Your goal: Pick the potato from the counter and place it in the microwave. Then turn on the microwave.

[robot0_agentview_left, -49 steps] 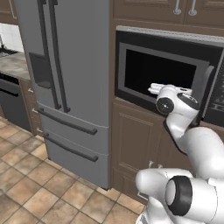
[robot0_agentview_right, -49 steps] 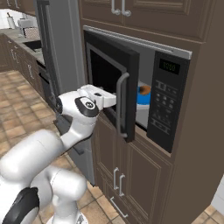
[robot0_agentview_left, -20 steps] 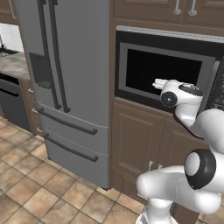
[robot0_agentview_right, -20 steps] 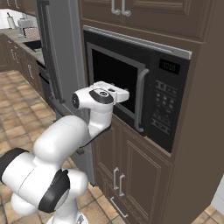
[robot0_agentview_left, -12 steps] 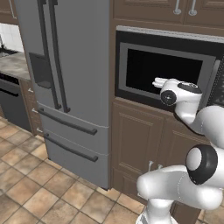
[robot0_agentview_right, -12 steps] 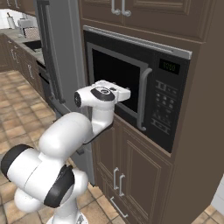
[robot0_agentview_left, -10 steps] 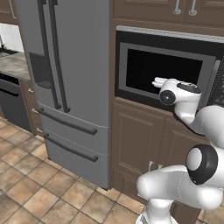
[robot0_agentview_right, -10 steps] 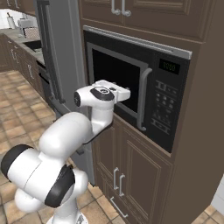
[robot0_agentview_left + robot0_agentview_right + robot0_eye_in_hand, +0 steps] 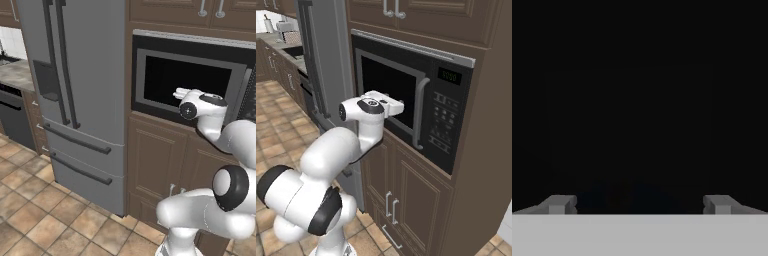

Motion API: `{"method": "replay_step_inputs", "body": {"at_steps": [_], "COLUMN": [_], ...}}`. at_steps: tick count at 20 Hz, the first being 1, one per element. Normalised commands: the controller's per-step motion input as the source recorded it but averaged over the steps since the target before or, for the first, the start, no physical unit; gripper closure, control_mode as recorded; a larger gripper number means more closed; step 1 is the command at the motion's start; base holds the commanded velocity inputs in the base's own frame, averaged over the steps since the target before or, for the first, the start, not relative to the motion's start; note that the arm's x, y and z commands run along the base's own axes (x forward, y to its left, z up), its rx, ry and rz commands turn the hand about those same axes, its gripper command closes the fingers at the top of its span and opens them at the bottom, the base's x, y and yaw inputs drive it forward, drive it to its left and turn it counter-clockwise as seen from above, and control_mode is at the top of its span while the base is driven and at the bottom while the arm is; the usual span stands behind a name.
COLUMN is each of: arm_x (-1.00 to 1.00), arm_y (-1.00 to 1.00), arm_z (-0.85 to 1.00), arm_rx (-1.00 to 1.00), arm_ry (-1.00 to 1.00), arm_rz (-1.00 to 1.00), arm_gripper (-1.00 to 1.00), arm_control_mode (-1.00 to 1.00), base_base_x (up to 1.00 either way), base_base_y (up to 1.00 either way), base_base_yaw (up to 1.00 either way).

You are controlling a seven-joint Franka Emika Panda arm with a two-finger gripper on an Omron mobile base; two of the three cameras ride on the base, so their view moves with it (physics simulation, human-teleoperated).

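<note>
Black glass door of the microwave (image 9: 391, 97) shut, hand held right in front of it

Centre-right of the left base view, the white arm holds its gripper (image 9: 637, 204) up to the dark door; in the hand view the two fingertips (image 9: 558, 204) sit far apart at the bottom corners, spread wide with nothing between them. No potato can be made out behind the dark glass, but the earlier view with the door open shows it inside. The button panel (image 9: 445, 125) sits right of the door handle (image 9: 417, 120), past the hand. The likely risk: reaching across, spread fingers may snag the handle or press two buttons together, so the start key is missed.
</note>
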Motion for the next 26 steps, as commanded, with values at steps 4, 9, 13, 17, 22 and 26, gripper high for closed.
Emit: {"method": "replay_step_inputs", "body": {"at_steps": [4, 9, 13, 17, 22, 26], "arm_x": [-0.22, -0.37, -0.44, -0.42, -0.30, -0.37], "arm_y": [0.00, 0.03, 0.00, 0.05, 0.16, 0.18], "arm_z": [0.00, 0.00, 0.00, 0.00, 0.00, 0.00], "arm_rx": [0.00, 0.00, 0.00, 0.00, 0.00, 0.00], "arm_ry": [0.00, 0.00, 0.00, 0.00, 0.00, 0.00], "arm_rz": [0.00, 0.00, 0.00, 0.00, 0.00, 0.00], "arm_gripper": [-1.00, -1.00, -1.00, -1.00, -1.00, -1.00], "arm_control_mode": [-1.00, -1.00, -1.00, -1.00, -1.00, -1.00], "base_base_x": [0.00, 0.00, 0.00, 0.00, 0.00, 0.00], "base_base_y": [0.00, 0.00, 0.00, 0.00, 0.00, 0.00], "base_base_yaw": [0.00, 0.00, 0.00, 0.00, 0.00, 0.00]}}
